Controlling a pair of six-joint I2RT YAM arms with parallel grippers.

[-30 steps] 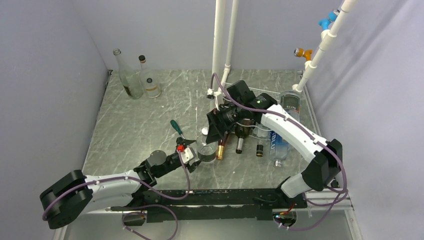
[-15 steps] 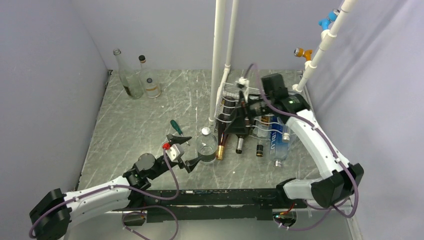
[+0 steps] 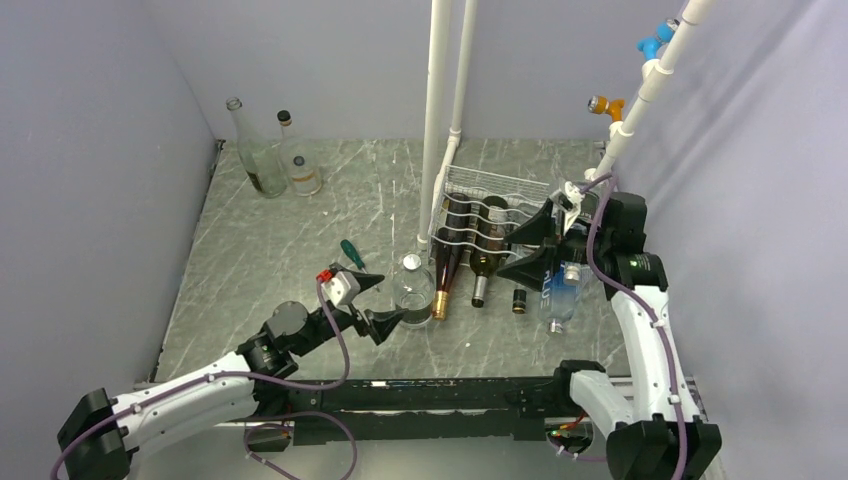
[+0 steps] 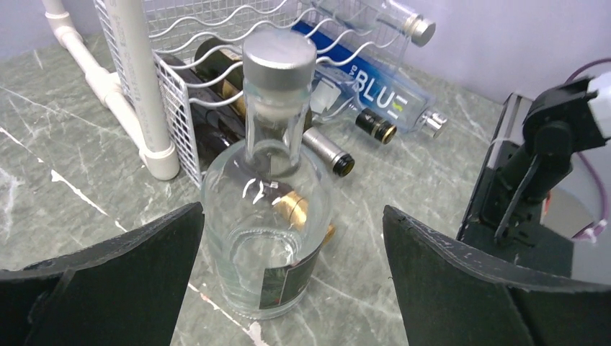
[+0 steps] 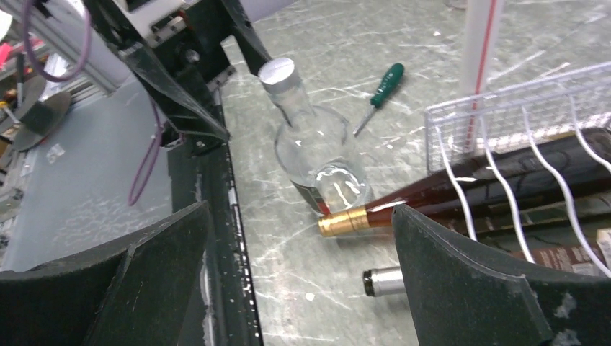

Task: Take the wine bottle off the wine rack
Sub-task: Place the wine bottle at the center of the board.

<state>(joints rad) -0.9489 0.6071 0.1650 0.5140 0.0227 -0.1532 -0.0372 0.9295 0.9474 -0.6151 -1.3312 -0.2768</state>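
Now left gripper [image 3: 384, 300] wide, clear of upright bottle [image 3: 413, 292]; right gripper [image 3: 506, 261] wide by wine rack [image 3: 480, 185] edge.

The grey marbled worktop [image 3: 290, 235] carries a white wine rack [image 3: 492, 190] right of centre, with white pipes [image 3: 436, 150] standing upright at its left edge. A clear bottle [image 3: 413, 293] with a silver cap stands upright just left of the rack, and a green-handled screwdriver [image 3: 352, 252] lies near it. Two more bottles [image 3: 262, 165] stand together in the far left corner.

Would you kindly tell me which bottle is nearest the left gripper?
The clear, round-bodied bottle with the silver cap, upright ahead of the open left gripper; the others lie at the wine rack or stand in the far corner.
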